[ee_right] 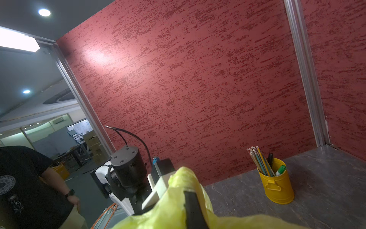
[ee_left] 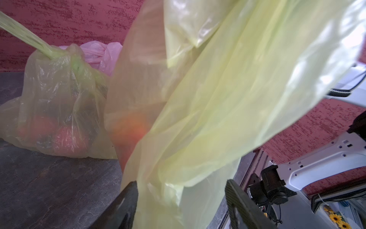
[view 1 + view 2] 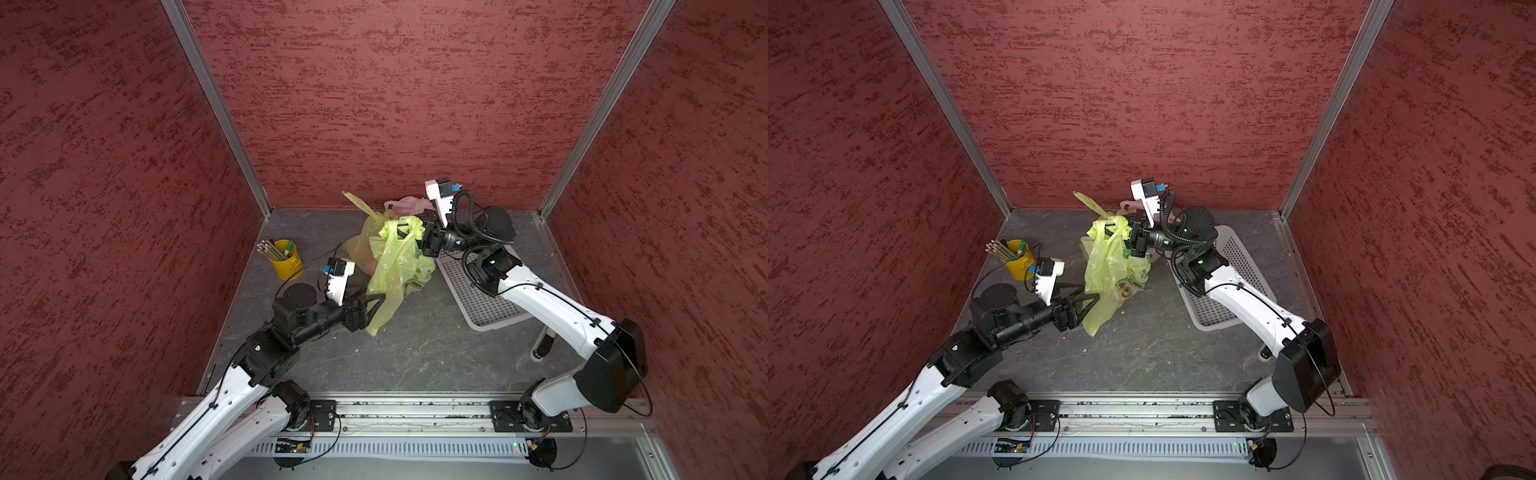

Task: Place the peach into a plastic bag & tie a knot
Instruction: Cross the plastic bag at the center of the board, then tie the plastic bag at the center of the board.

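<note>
the plastic bag (image 3: pixel 395 266) hangs from my right gripper (image 3: pixel 406 232), whose jaws are pressed together on the bunched top of it, and its loose tail drops down between the fingers of my left gripper (image 3: pixel 379 302). those left fingers stand spread wide, pinching nothing. in the left wrist view the film (image 2: pixel 217 99) falls through the gap of the left gripper (image 2: pixel 181 190) and reaches from one finger (image 2: pixel 128 198) almost to the other. the bag is thin, translucent yellow-green, creased and glossy, with a printed patch low on its side in a top view (image 3: pixel 1133 278). the peach (image 2: pixel 128 128) shows only in the left wrist view, as a soft orange blur behind the film, low and near the dark table (image 2: pixel 49 188); i cannot tell whether it sits inside this bag. that view also shows a second, knotted bag (image 2: pixel 59 99) with reddish fruit in it. the right wrist view shows only a crumple of the bag (image 1: pixel 178 208) around one finger (image 1: pixel 191 206), and a yellow pencil cup (image 1: pixel 277 184) beyond.
</note>
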`<state>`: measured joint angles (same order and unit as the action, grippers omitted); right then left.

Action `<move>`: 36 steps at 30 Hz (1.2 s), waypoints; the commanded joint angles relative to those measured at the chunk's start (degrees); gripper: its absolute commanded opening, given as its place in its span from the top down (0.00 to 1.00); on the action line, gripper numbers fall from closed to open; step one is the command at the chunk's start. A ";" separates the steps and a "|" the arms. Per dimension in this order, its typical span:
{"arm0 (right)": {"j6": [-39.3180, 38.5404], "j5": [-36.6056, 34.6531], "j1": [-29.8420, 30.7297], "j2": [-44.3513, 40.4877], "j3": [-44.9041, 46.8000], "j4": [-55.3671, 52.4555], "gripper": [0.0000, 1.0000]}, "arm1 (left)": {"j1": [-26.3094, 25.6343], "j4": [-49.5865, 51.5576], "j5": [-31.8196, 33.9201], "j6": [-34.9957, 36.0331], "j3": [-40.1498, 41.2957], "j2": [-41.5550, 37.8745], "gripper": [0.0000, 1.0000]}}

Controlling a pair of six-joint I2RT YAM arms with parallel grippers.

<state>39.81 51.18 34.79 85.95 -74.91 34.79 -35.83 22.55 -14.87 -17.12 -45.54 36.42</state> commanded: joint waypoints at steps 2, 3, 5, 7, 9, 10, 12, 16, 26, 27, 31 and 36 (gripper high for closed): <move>-0.95 2.11 -0.60 -0.32 -0.10 1.41 1.00 | 3.02 10.89 -4.79 3.09 -8.87 -1.07 0.27; -1.16 2.38 -0.60 -0.35 -0.12 0.94 1.00 | 4.17 12.34 -6.59 3.15 -10.77 -0.48 0.27; -2.00 2.74 -0.68 -0.66 -0.21 -0.04 1.00 | 7.65 13.51 -11.43 2.49 -14.78 1.43 0.31; -2.66 2.79 -0.68 -1.00 -0.05 -0.97 1.00 | 11.87 10.25 -18.88 -0.36 -16.58 3.53 0.39; -2.64 3.17 -0.72 -1.01 0.05 -1.28 1.00 | 16.87 1.46 -28.35 -6.81 -16.04 5.34 0.52; -2.52 3.44 -0.70 -0.92 -0.01 -1.46 1.00 | 19.34 -5.84 -32.78 -12.34 -15.16 6.28 0.56; -2.20 3.80 -0.68 -0.96 0.19 -1.31 1.00 | 22.86 -19.14 -37.42 -22.84 -13.30 8.55 0.58; -1.67 4.37 -0.70 -0.72 0.14 -1.06 1.00 | 24.06 -35.41 -40.94 -35.71 -12.86 14.64 0.53; -0.86 4.90 -0.69 0.27 -0.28 -0.24 1.00 | 21.94 -34.32 -40.13 -35.16 -12.53 17.33 0.47; -0.88 4.97 -0.60 0.39 -0.41 -0.20 1.00 | 21.36 -34.09 -39.74 -34.51 -12.60 17.37 0.47; -0.27 5.25 -0.60 0.72 -0.52 0.18 1.00 | 18.65 -29.43 -38.21 -29.87 -14.29 18.73 0.46; -0.19 5.34 -0.51 0.36 -0.41 0.11 1.00 | 17.73 -25.57 -36.55 -26.53 -14.80 19.33 0.45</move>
<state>38.70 55.35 34.28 86.39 -74.94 33.19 -17.89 -5.76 -52.93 -47.18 -59.31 55.70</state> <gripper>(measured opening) 0.044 0.546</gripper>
